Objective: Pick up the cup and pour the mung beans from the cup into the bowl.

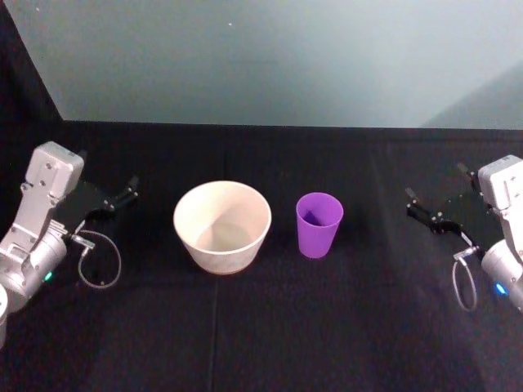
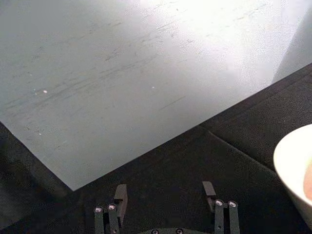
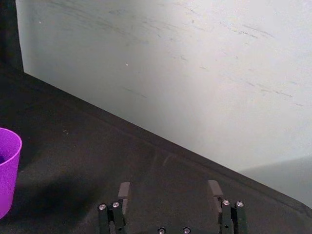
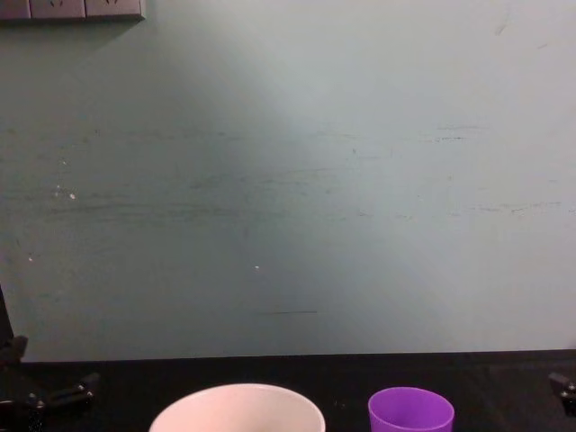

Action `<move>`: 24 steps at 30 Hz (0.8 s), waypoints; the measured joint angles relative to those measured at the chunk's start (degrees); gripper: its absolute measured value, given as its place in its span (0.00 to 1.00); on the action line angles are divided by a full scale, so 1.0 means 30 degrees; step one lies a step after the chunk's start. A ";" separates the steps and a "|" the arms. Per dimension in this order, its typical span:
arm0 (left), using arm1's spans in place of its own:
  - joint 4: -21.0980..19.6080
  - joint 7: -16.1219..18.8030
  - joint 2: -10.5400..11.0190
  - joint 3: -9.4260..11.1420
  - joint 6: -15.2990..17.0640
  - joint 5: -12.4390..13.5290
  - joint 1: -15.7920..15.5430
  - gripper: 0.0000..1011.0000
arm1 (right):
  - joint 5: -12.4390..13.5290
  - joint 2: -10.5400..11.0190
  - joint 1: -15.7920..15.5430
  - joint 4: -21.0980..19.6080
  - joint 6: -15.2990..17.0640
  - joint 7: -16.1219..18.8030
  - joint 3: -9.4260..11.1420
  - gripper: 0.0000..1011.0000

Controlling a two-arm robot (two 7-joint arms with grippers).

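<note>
– Two wrist views come first. In the left one, the left gripper [image 2: 164, 187] sits at the bottom edge, released, its jaws spread wide over the black table [image 2: 195, 165] with nothing between them. The bowl [image 2: 292, 161] curves in at the lower right edge, apart from the gripper.

– And the right wrist view?

– The right gripper [image 3: 168, 185] is at the bottom edge, likewise spread and gripping nothing. The cup [image 3: 7, 165] stands upright at the lower left edge, well apart from it. A grey-green wall [image 3: 195, 73] rises behind the table.

– Where do the things stand in the head view?

– The bowl [image 1: 221, 253] is just left of centre and the cup [image 1: 319, 233] just right of it, near each other but not touching, both upright on the table. The left gripper is near the left edge and the right gripper near the right edge, each well away from both vessels. What the cup holds cannot be made out.

– The chest view?

– The bowl's rim [image 4: 236, 400] rises from the bottom edge near the centre, and the cup [image 4: 410, 412] stands to its right, apart from it, with the wall behind both. The grippers show dark at the two lower corners.
</note>
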 joint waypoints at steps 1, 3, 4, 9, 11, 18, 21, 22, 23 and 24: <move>0.0000 0.0000 0.0000 0.0000 0.0000 0.0000 0.0000 0.99 | -0.0001 0.0000 0.0000 0.0001 0.0000 0.0001 0.0000 0.99; -0.0001 0.0000 0.0000 -0.0001 0.0000 0.0000 0.0000 0.99 | -0.0001 0.0001 0.0000 0.0001 0.0000 0.0001 0.0000 0.99; 0.0000 0.0000 0.0000 -0.0001 0.0000 0.0000 0.0000 0.99 | 0.0000 0.0000 0.0000 0.0001 0.0000 0.0001 0.0000 0.99; 0.0000 0.0000 0.0000 0.0000 0.0000 0.0000 0.0000 0.99 | 0.0000 0.0000 0.0000 0.0000 -0.0001 0.0001 0.0000 0.99; 0.0000 0.0000 0.0000 0.0000 -0.0001 0.0000 0.0000 0.99 | 0.0000 0.0000 0.0000 0.0001 -0.0001 0.0000 0.0000 0.99; 0.0001 0.0000 -0.0001 -0.0001 0.0000 0.0000 0.0000 0.99 | 0.0000 0.0000 0.0000 0.0001 0.0000 0.0000 0.0000 0.99; 0.0001 0.0000 0.0000 -0.0001 0.0000 0.0000 -0.0001 0.99 | 0.0000 0.0001 0.0000 0.0001 0.0000 0.0001 0.0000 0.99; 0.0000 0.0000 0.0000 0.0000 0.0000 0.0000 0.0000 0.99 | -0.0001 0.0000 -0.0001 0.0000 0.0000 0.0001 0.0000 0.99; 0.0000 0.0000 0.0000 0.0000 0.0000 0.0000 0.0001 0.99 | -0.0001 0.0000 0.0000 0.0001 -0.0001 0.0001 0.0000 0.99; 0.0001 0.0000 0.0000 0.0000 0.0000 0.0000 0.0000 0.99 | 0.0000 0.0000 0.0001 0.0001 0.0000 0.0000 -0.0001 0.99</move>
